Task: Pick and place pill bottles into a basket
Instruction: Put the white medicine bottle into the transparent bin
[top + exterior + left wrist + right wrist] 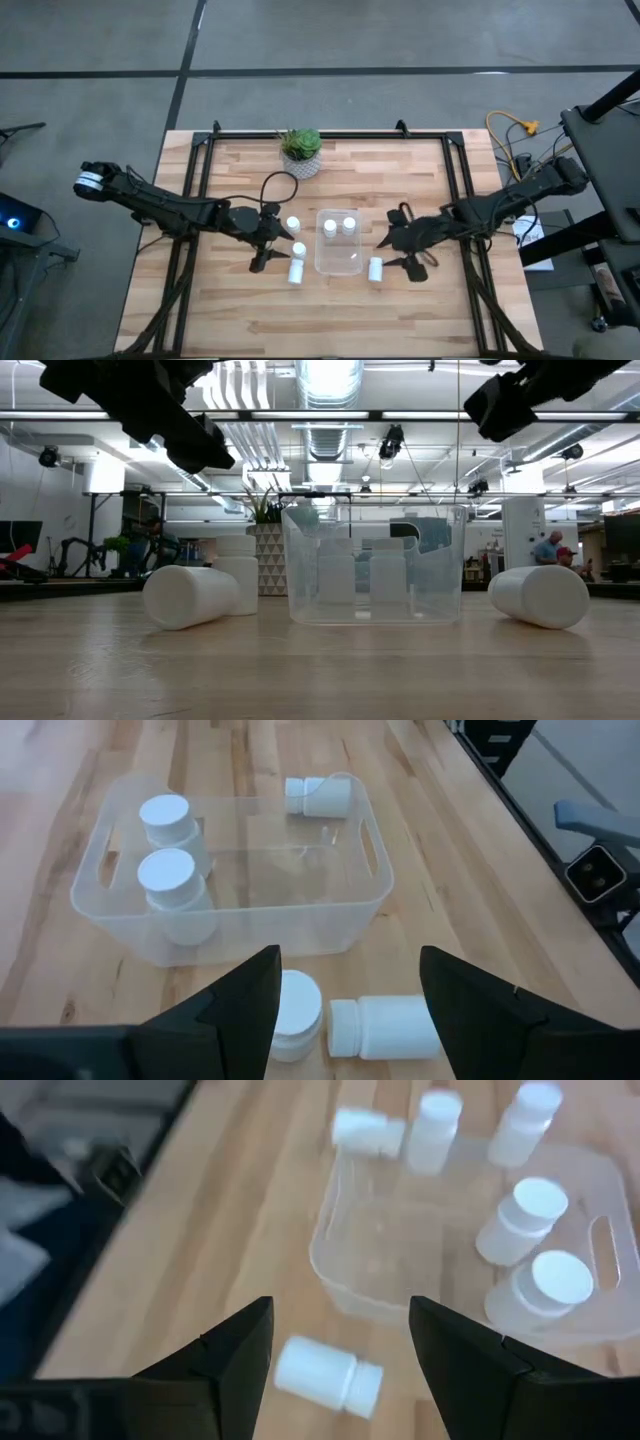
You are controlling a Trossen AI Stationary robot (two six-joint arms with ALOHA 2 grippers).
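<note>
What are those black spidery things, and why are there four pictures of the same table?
They are two robot arms, each ending in a two-finger pincer. One picture looks down from above, one looks level along the tabletop, and two come from cameras on the arms' wrists. On the wooden table stands a clear basket with two white pill bottles upright inside. Three more bottles are beside it on the left arm's side: two standing and one lying down. Another lies on the right arm's side. A small plant sits at the back. The left pincer and the right pincer are both open above the table, holding nothing.
</note>
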